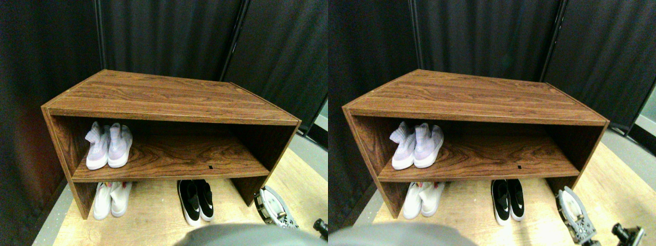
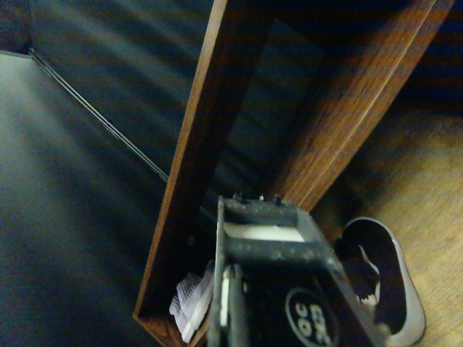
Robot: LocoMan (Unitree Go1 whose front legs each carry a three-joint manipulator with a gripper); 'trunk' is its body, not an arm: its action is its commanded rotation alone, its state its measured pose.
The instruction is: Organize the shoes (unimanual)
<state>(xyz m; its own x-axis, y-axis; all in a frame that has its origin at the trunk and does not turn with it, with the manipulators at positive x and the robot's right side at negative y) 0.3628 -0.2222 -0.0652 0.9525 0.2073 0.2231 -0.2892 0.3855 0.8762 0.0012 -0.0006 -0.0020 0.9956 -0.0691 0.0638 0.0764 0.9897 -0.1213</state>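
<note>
A lavender pair of shoes (image 1: 108, 146) stands side by side at the left end of the wooden rack's middle shelf (image 1: 174, 161). On the floor under that shelf are a white pair (image 1: 111, 199) at the left and a black pair with white soles (image 1: 196, 201) near the middle. My right gripper (image 1: 269, 202) hangs low at the rack's right leg, just right of the black pair and apart from it. In the wrist view the dark jaw frame (image 2: 268, 289) fills the lower part, with a black shoe (image 2: 387, 289) beside it and the lavender shoes (image 2: 189, 303) further off.
The rack's top board (image 1: 164, 95) is bare wood. Black curtains (image 1: 169, 36) close the back and left. The rack's right side panel (image 1: 259, 184) stands close to my gripper. Light wooden floor (image 1: 154, 220) spreads in front.
</note>
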